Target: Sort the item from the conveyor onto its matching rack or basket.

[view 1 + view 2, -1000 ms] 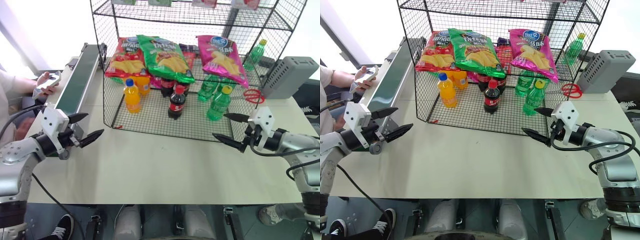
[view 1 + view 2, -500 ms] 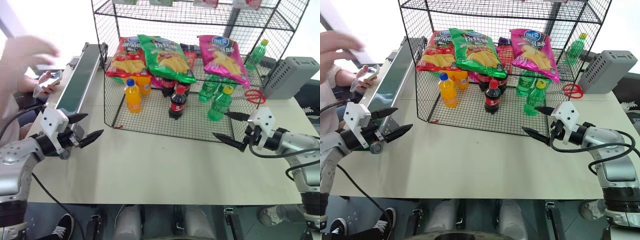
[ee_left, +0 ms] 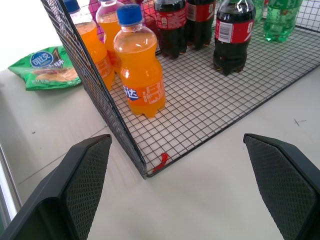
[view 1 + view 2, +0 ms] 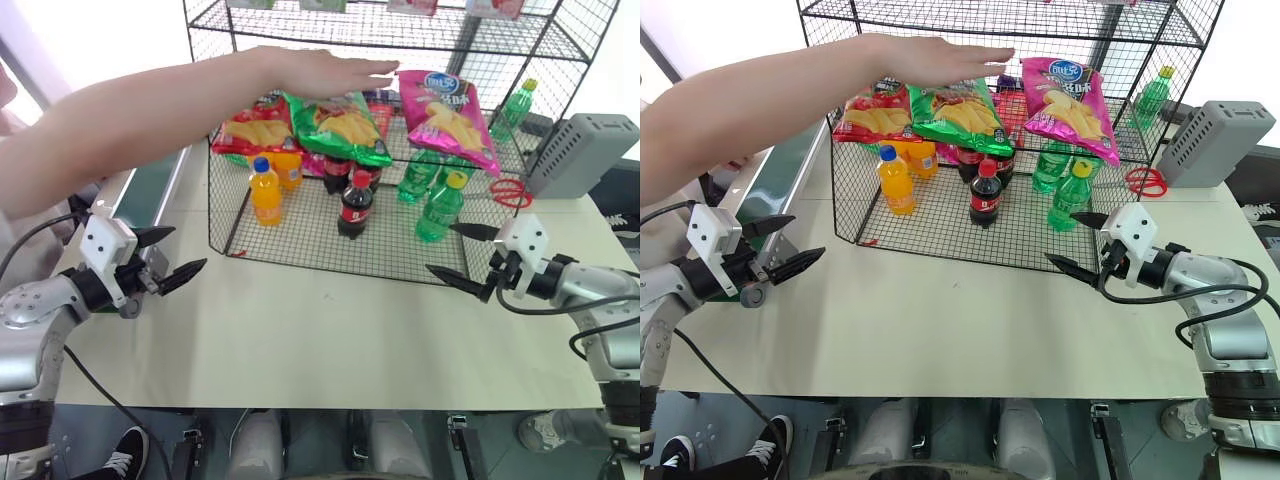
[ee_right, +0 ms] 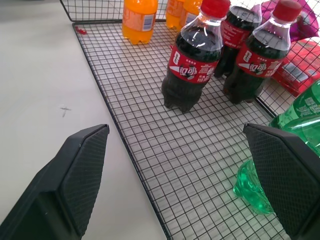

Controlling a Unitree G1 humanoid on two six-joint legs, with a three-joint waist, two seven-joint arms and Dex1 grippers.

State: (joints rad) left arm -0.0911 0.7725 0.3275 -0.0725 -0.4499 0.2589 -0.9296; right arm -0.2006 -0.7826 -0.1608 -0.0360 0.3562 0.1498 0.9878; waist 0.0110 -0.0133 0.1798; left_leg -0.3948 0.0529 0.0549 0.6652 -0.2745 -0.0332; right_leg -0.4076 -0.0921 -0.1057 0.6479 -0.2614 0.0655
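The item, a magenta-pink crisp bag [image 4: 446, 116] with a blue logo, lies on a middle shelf of the black wire rack [image 4: 400, 256], at its right. The conveyor [image 4: 148, 195] runs along the table's left side and a person's arm hides most of it. That arm [image 4: 180, 110] reaches across from the left, with the flat hand [image 4: 330, 72] over the red and green bags in the rack. My left gripper [image 4: 183, 250] hovers open near the conveyor's near end, holding nothing. My right gripper [image 4: 445, 250] hovers open at the rack's front right corner, also holding nothing.
On the shelf lie a red bag [image 4: 252, 125] and a green bag [image 4: 342, 122]. Below stand orange bottles [image 3: 140, 75], cola bottles [image 5: 192, 65] and green bottles [image 4: 438, 207]. A small green bag [image 3: 45, 67] lies on the table beside the rack. A grey box [image 4: 580, 150] and red scissors [image 4: 508, 190] sit at the right.
The person's arm has swung in from the left, over the conveyor, to the rack's middle shelf. Both grippers have stayed where they were, open.
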